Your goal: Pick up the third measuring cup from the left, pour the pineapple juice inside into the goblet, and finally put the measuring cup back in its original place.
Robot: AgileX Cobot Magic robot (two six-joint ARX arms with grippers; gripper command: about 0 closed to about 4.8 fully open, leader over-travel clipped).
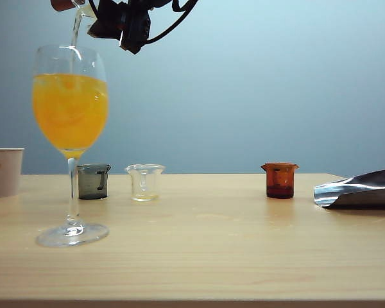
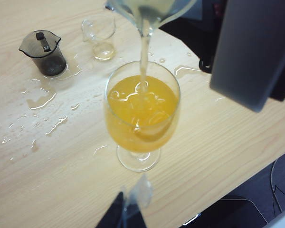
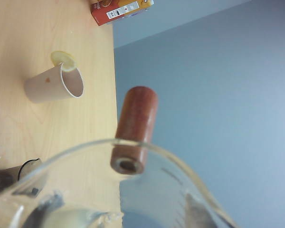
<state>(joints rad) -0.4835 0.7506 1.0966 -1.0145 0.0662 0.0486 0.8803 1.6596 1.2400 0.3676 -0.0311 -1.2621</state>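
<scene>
Clear third measuring cup (image 1: 85, 9) tipped over the goblet (image 1: 70, 102), held high at the exterior view's top left by the right gripper (image 1: 106, 16). Its reddish-brown stub handle (image 3: 134, 129) points away from the gripper. The right jaws are partly spread and clamped on the cup's wall; the fingers themselves are mostly hidden behind the glass in the right wrist view. Pale pineapple juice (image 2: 143, 52) falls in a thin stream from the cup's lip into the goblet's bowl. The goblet (image 2: 141, 114) stands upright on the wood-grain table (image 1: 212, 256), well filled with orange-yellow liquid.

The left gripper (image 2: 126, 213) hangs high above the table, only its dark fingertips in frame; whether anything is between them, can't tell.

Behind the goblet: dark grey measuring cup (image 1: 93, 181), then a clear measuring cup with flared lip (image 1: 144, 182), both upright, near each other. Amber-brown measuring cup (image 1: 280, 180) stands well apart to the right, with bare table between it and the clear one. Beige paper cup (image 1: 4, 171) at the left edge. Shiny metal scoop (image 1: 359, 189) lying at the right edge. Spilled droplets (image 2: 42, 102) on the table around the grey cup. A red-orange carton (image 3: 121, 9) lies at the table's far edge beyond the paper cup.
</scene>
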